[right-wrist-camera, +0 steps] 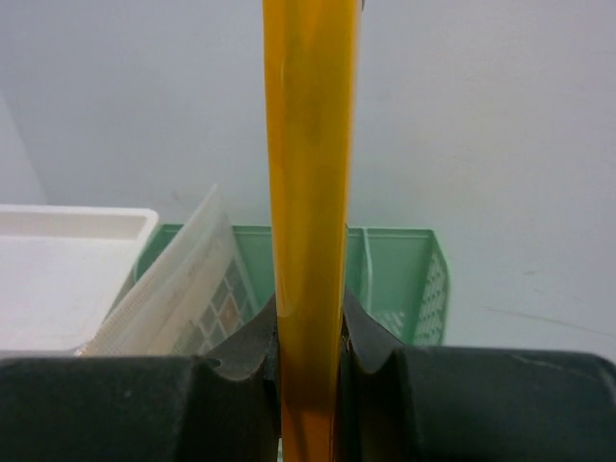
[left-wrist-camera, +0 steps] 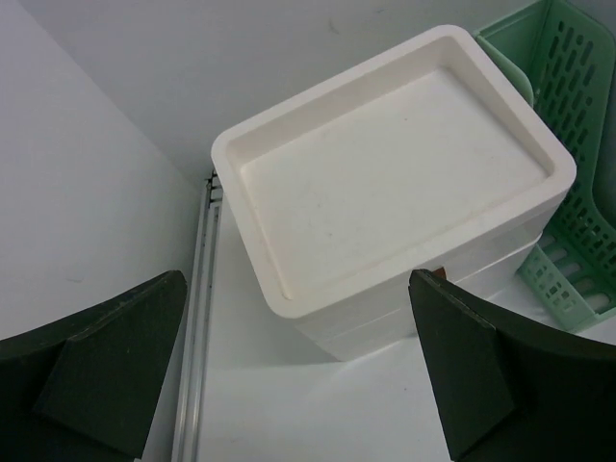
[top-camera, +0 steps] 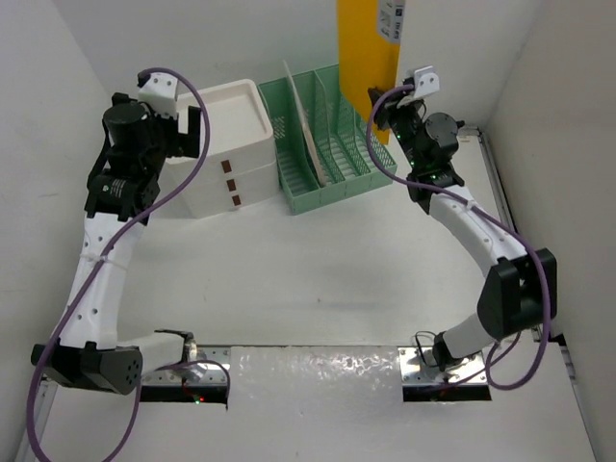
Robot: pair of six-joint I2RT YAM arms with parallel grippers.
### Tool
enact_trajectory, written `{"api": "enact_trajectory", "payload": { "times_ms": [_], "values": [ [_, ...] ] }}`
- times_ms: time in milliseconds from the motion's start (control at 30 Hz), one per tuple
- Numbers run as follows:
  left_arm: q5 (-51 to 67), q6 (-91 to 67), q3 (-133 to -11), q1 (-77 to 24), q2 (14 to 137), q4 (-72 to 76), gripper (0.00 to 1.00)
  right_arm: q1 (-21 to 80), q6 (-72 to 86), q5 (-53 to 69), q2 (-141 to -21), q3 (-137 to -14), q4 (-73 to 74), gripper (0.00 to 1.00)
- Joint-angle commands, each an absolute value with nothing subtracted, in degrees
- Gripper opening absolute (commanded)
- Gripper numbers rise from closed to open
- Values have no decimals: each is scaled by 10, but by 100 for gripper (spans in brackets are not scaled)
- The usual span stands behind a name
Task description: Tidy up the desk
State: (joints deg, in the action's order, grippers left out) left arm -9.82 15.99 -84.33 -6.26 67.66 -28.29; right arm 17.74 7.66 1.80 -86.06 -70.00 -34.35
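Note:
The white desk point(top-camera: 337, 269) fills the overhead view. My right gripper point(top-camera: 382, 104) is shut on a flat yellow folder point(top-camera: 368, 43) and holds it upright above the right end of the green mesh file rack point(top-camera: 327, 144). In the right wrist view the folder point(right-wrist-camera: 310, 192) stands edge-on between the fingers point(right-wrist-camera: 241, 361), with the rack point(right-wrist-camera: 395, 274) behind it. My left gripper point(top-camera: 192, 130) is open and empty, raised over the white three-drawer box point(top-camera: 226, 144). In the left wrist view its fingers point(left-wrist-camera: 472, 375) flank the box's top tray point(left-wrist-camera: 385, 183).
A pale translucent folder point(top-camera: 303, 120) leans in the rack's left slot and also shows in the right wrist view point(right-wrist-camera: 183, 279). Metal rails point(left-wrist-camera: 197, 318) run along the desk edges. White walls enclose the back and sides.

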Motion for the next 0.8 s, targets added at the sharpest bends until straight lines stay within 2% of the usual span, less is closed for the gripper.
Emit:
{"api": "enact_trajectory", "payload": {
  "times_ms": [0, 167, 333, 533, 767],
  "values": [
    [-68, 154, -848, -40, 678, -231, 100, 158, 139, 124, -880, -699, -521, 0],
    [-60, 151, -848, -17, 698, -217, 100, 144, 143, 163, -925, -705, -581, 0],
    [-69, 155, -845, -11, 715, -201, 100, 143, 120, 145, -1001, -720, -632, 0],
    [-72, 156, -837, -6, 727, -194, 100, 142, 118, 99, -1084, -701, -784, 0],
    [-75, 155, -835, -1, 745, -187, 100, 143, 124, 86, -1142, -708, -837, 0]
  ]
}}
